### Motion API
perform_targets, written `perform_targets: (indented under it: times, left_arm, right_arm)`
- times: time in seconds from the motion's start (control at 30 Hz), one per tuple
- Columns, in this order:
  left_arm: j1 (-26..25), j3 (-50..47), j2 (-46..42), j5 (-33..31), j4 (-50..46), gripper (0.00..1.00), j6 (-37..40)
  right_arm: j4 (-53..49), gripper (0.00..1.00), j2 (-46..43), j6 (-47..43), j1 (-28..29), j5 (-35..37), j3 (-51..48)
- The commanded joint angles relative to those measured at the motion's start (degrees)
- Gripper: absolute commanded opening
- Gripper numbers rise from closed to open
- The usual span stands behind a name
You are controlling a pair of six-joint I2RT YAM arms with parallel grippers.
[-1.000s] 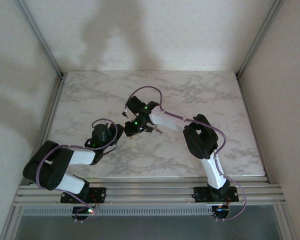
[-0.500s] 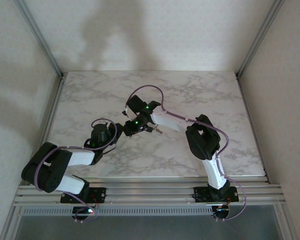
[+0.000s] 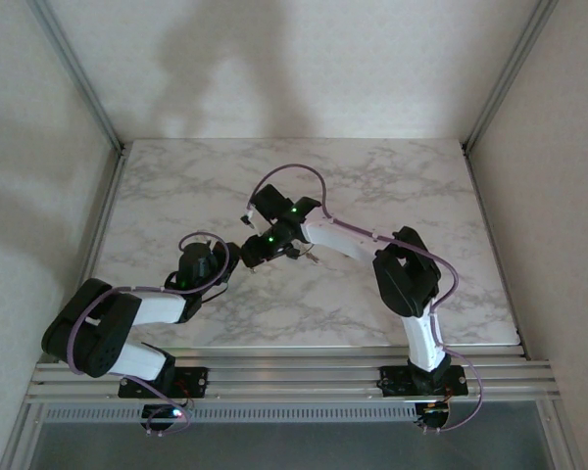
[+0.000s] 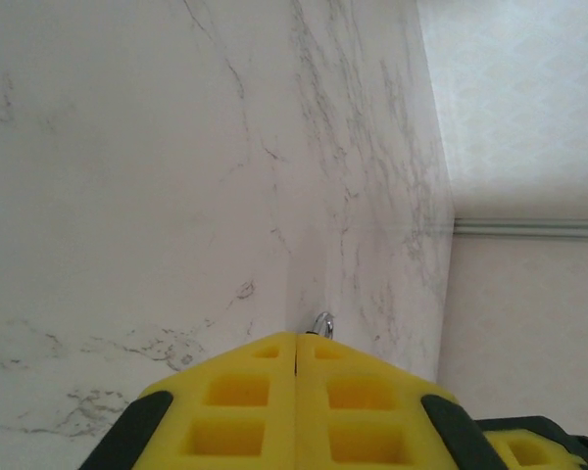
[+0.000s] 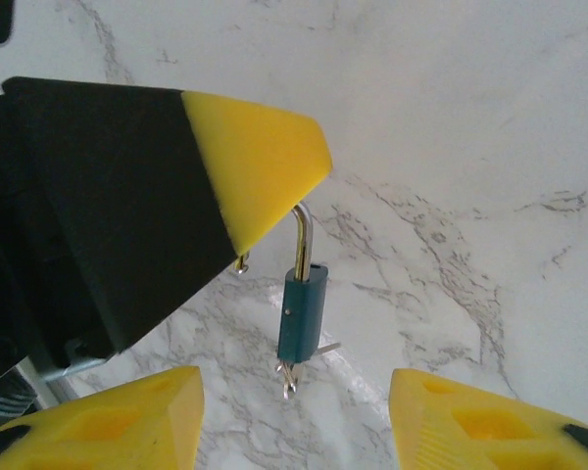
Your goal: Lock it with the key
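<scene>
Teal padlock (image 5: 303,313) pinched in left claw (image 4: 296,354), seemingly just beyond spread right claw (image 5: 294,411).

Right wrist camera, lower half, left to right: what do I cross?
A yellow pad of the open right gripper → the teal padlock, hanging by its shackle from the shut left gripper above → the right gripper's other yellow pad.

Tallying now, arms: two, left arm (image 3: 137,308) and right arm (image 3: 353,243) | grippers: two as well, left gripper (image 4: 296,343) and right gripper (image 5: 294,401) | yellow fingers (image 5: 108,421): four, a pair on each | padlock (image 5: 302,315): one, just the one | key (image 5: 290,377): one | marble table (image 3: 392,186): one
</scene>
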Motion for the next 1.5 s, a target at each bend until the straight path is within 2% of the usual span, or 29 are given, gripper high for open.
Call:
perform_targets:
  times: [0.0,0.1,0.17,0.43,0.53,0.87,1.23,1.47]
  left_arm:
    - [0.0,0.7,-1.7,-0.4,-0.5,0.00,1.0]
    - [0.1,1.4,-2.4,0.4,-1.2,0.00,2.3]
    - [0.1,1.9,-3.1,0.7,-1.6,0.00,3.6]
    - [0.2,5.9,-4.0,3.6,-3.8,0.00,9.5]
    - [0.2,7.4,-4.0,3.9,-5.0,0.00,10.9]
    - [-0.1,10.8,-1.2,8.3,-2.6,0.00,14.0]
    - [-1.3,9.4,1.8,9.0,2.5,0.00,15.3]
    - [-1.5,8.2,3.5,10.0,5.3,0.00,14.0]
  right_arm:
    - [0.2,0.53,-3.0,-0.5,-0.1,0.8,-1.6]
    - [1.8,0.53,-5.1,0.3,-0.1,1.0,-4.1]
    - [3.5,0.58,-7.2,1.0,-0.2,1.3,-6.5]
    - [9.5,0.89,-17.1,3.4,-0.7,7.6,-15.8]
    - [10.7,0.99,-19.5,4.0,-1.4,7.4,-18.2]
    - [19.8,0.99,-24.1,9.2,-5.3,-0.1,-26.9]
    - [25.0,0.98,-22.9,9.6,-5.3,-0.9,-29.7]
    - [27.8,0.79,-20.2,10.9,-5.3,-2.8,-29.8]
